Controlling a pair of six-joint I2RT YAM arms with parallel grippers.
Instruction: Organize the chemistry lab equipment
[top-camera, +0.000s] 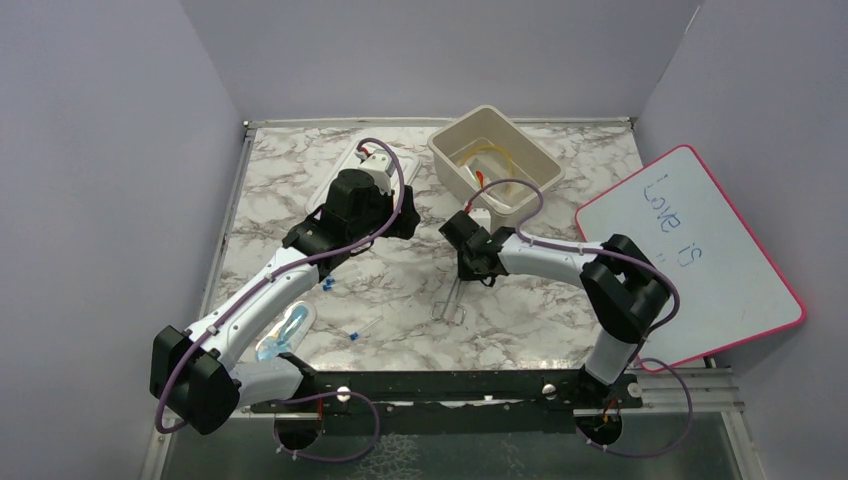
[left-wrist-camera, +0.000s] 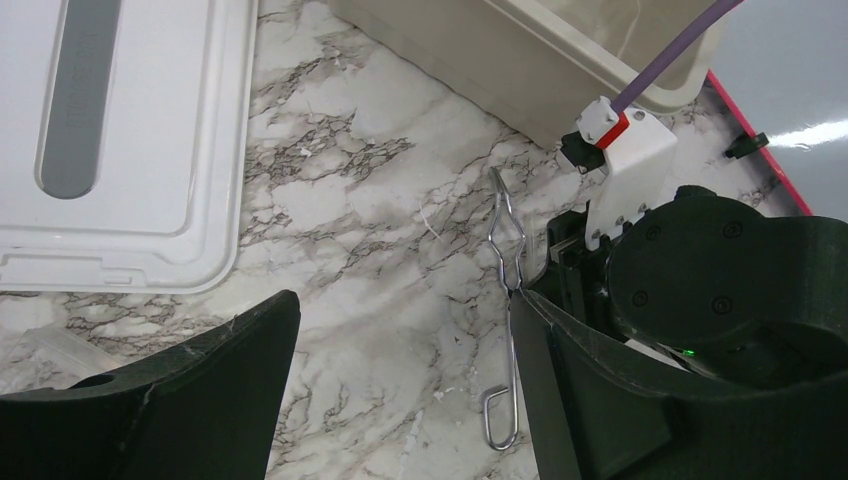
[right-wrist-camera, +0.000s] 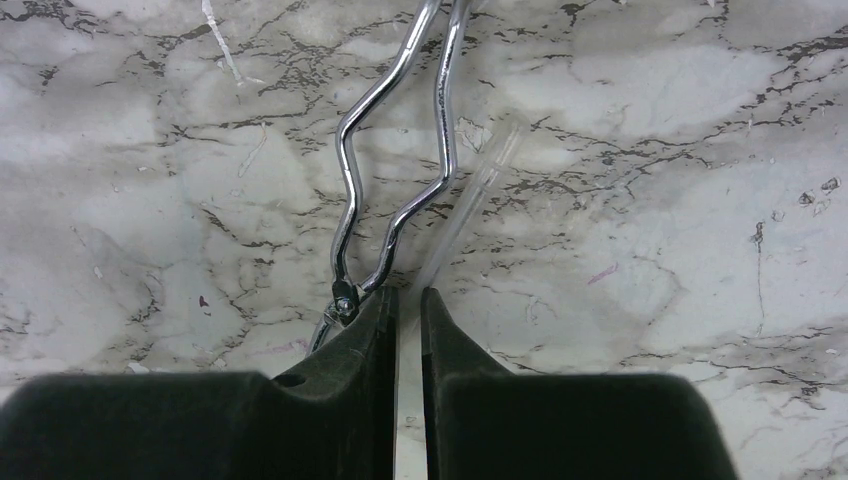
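Observation:
Thin metal tongs lie flat on the marble; they also show in the left wrist view and the right wrist view. My right gripper is low over them, its jaws closed on a thin clear plastic tube that lies right of the tongs' pivot. My left gripper hovers open and empty just left of the tongs. The amber tubing and red-tipped dropper lie in the beige bin. A clear packet and blue-capped pieces lie under my left arm.
A white lid lies at the back left, also in the left wrist view. The pink-edged whiteboard leans at the right. A clear blue-tipped pipette lies near the front. The bin wall stands just beyond the tongs.

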